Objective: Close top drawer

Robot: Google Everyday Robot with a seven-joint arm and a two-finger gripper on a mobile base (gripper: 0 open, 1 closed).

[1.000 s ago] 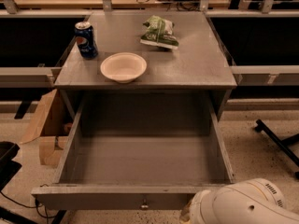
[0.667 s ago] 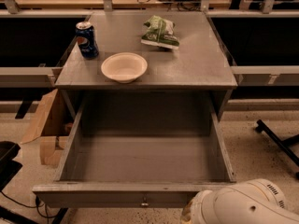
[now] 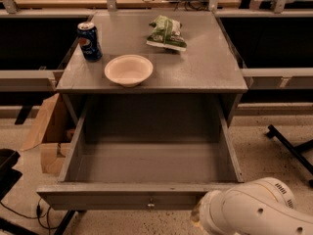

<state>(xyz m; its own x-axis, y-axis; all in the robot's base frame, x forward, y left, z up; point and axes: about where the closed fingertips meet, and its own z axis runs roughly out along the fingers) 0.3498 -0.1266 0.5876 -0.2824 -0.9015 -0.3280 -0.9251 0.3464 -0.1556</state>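
And here's the top drawer (image 3: 146,168), pulled right out toward the near side, its bare grey floor wide open to view and nothing inside it. The front panel (image 3: 98,199) sits at the near edge of the scene, with the little metal knob (image 3: 150,203) at its centre. So on the closing job, only a start has been made: the drawer looks to be close to full extension, and most of the push back under the desk (image 3: 210,62) is left to do.

Down at the near right, the white arm (image 3: 259,209) swings in, and the tool (image 3: 200,214) is at its left tip, just beside the right end of the front panel. Clenched or released? Clenched. I cannot say whether it is touching the panel.

Up on the desk, a blue soda can (image 3: 89,41) stands at the far left, a pale bowl (image 3: 128,69) sits near the front edge, and a green snack bag (image 3: 167,33) lies farther back. None of them is in the drawer's path. On the floor to the left there's a cardboard box (image 3: 46,131), beside the drawer's side wall, worth watching but it looks apart from the drawer
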